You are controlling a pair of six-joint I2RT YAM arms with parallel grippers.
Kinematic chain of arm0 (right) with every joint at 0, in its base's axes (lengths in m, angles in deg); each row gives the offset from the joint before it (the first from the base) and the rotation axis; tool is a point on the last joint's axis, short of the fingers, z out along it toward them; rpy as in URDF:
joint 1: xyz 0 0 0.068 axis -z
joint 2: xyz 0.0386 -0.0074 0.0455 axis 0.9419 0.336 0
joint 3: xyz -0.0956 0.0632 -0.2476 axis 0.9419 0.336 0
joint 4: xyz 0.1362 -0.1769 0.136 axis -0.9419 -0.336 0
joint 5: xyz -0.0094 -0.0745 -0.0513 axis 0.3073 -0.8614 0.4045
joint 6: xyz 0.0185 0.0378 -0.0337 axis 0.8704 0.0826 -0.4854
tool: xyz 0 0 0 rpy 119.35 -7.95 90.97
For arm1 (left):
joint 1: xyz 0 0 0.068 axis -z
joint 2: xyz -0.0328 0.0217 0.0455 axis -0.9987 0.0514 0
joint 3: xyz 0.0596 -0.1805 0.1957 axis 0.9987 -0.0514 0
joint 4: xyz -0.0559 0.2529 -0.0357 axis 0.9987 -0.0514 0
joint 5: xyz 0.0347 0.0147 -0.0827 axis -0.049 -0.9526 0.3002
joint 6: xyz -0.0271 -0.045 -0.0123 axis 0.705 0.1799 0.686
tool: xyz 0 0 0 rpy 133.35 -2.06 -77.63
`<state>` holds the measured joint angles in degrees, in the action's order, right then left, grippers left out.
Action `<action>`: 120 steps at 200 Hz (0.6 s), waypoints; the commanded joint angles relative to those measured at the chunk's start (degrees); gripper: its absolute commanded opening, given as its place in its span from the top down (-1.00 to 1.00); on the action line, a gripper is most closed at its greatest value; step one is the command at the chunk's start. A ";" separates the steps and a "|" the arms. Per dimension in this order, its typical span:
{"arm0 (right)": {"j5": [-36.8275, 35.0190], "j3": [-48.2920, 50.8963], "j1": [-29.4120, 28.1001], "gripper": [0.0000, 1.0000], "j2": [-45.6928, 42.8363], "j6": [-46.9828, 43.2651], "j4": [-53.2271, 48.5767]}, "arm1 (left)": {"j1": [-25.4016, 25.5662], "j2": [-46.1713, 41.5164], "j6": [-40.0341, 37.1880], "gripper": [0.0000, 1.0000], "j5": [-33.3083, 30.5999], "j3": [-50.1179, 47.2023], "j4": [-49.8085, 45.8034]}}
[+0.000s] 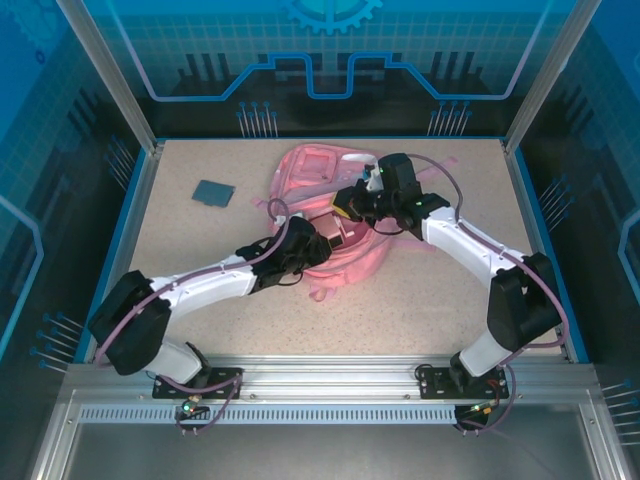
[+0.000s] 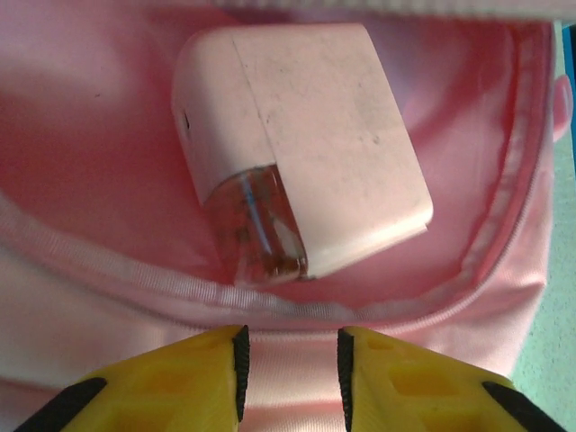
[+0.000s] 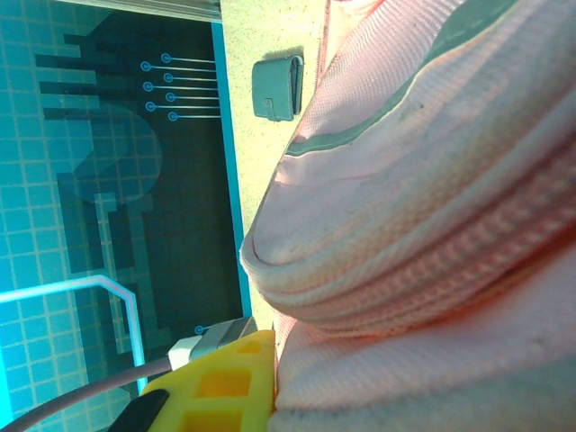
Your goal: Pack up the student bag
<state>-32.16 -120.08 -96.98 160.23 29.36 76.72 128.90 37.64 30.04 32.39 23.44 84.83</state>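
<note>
Currently listed: one student bag [image 1: 318, 168], pink and soft, lying flat mid-surface [image 1: 450, 290] nearer the far edge, a zip pocket [image 2: 99, 153] gaping. Pocket contents: one pale pink box [image 2: 315, 135] with a clear end, loose against the lining. Left fingers [image 2: 180, 382]: slightly spread at the pocket mouth, nothing between them, clear of the box. Right fingers [image 3: 225, 387]: pressed together on a fold of bag fabric, probably so the pocket stays agape for loading. Also: one dark flat case [image 1: 213, 192] near the far-left corner, well apart from the bag, likely awaiting packing.
</note>
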 commanded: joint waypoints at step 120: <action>3.48 3.79 -1.25 1.00 -6.06 0.03 1.54 | 0.18 15.38 -8.78 0.44 -11.92 -2.40 42.67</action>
<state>-33.12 -116.34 -96.96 157.47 29.45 76.02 128.92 49.51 23.87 22.76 18.18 117.92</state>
